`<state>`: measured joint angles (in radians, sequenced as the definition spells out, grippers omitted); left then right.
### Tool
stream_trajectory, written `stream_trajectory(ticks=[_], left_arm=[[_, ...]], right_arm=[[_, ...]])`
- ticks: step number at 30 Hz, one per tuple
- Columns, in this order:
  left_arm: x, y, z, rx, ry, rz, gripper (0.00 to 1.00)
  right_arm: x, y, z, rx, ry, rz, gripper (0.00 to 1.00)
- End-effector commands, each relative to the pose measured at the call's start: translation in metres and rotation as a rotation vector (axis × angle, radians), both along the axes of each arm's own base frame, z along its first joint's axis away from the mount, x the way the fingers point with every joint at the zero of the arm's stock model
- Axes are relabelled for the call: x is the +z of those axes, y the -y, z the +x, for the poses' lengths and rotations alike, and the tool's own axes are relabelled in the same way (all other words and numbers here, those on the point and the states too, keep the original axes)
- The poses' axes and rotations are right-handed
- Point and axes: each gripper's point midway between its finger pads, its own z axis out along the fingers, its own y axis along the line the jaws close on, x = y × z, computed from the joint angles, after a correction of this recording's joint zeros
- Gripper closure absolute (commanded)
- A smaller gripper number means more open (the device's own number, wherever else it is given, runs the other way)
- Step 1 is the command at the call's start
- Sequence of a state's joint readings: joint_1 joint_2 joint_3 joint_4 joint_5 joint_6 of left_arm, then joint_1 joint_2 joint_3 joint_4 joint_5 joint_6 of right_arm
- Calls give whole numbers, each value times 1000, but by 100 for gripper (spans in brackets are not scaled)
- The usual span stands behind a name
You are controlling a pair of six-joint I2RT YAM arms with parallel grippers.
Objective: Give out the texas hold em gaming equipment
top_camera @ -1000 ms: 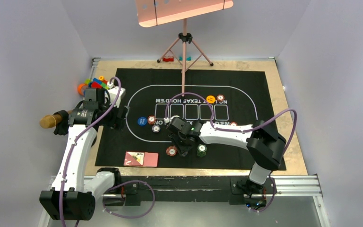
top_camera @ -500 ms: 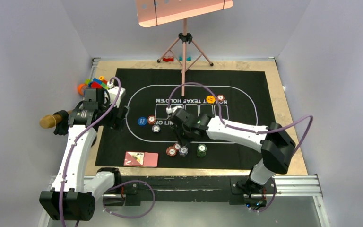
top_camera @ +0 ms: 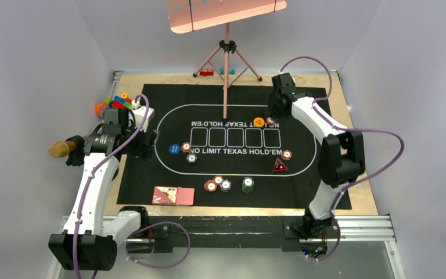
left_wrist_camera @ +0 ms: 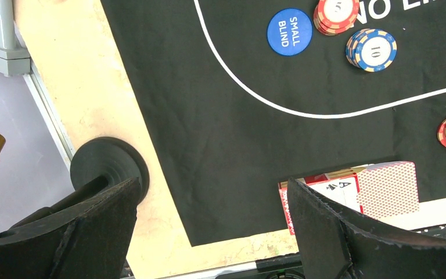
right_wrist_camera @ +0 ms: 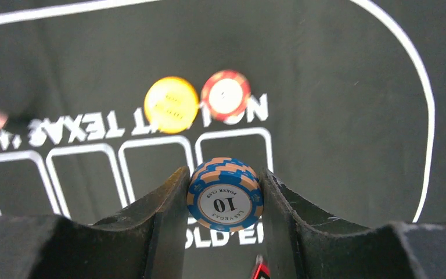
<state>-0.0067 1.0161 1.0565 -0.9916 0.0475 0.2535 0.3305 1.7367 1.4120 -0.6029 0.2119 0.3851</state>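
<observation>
Blue-and-peach striped round chips (right_wrist_camera: pixel 225 195), a short stack with its "10" face turned toward the wrist, sit clamped in the right gripper (right_wrist_camera: pixel 224 181) near the mat's (right_wrist_camera: pixel 337 87) far edge, while the left gripper (left_wrist_camera: pixel 212 186) gapes apart.

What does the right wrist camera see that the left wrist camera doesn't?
Only the right wrist view: the right hand pinching the held blue chips marked 10, plus an orange button and a red chip on the mat. Only the left wrist view: the open left hand, the Small Blind button, a red stack, a blue stack and the playing cards. Both: the black mat with its white line.
</observation>
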Motion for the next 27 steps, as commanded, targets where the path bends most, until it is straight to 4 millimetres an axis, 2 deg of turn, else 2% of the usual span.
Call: stream_trajectory(ticks=[1,3,8,12,22,27], left_arm=[[4,-2,6,-1,23,3,0],[3,-2,6,-2,18,4,0],[2,-2,7,-7,17,9,0],[0,-3,7,-12,15,17,0],[-1,-4,7,-18,17,25,0],[-1,-4,6,-20,18,25,0]], right_arm=[[9,36,50,-129,57,-23,94],[-3,50,63,-172,39,-38,94],[-28,71,85,-240,15,-27,95],[-43,76,93,-249,-7,-30,96],[-81,76,95,-259,-72,-19,96],[-89,75,95,-261,-92,-15,88]])
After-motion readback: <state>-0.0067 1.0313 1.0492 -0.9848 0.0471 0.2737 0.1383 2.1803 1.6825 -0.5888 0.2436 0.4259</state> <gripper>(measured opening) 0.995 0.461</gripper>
